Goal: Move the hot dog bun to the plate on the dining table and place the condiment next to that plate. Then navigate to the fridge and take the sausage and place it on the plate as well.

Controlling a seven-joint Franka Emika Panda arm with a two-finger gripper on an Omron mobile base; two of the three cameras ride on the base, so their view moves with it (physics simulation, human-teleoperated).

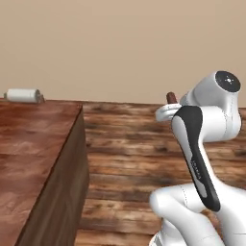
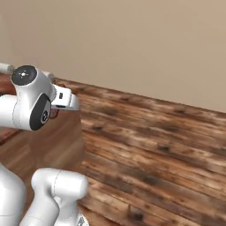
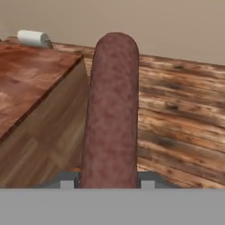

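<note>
In the hand view we see our gripper (image 3: 107,182) clamped on the sausage (image 3: 112,110), its two fingers pressed against either side of the lower end while the rest juts straight out ahead. In the left base view the sausage tip (image 1: 171,97) pokes up behind the wrist. The table (image 1: 33,144) stands to the left, with a white roll (image 1: 22,94) at its far edge, above the wood floor (image 1: 134,158).

My two base cameras look forward and down past the arm, sharing the dark reddish-brown wooden table (image 1: 33,139) corner; my hand camera looks close along the dark red-brown sausage (image 3: 112,110).
</note>
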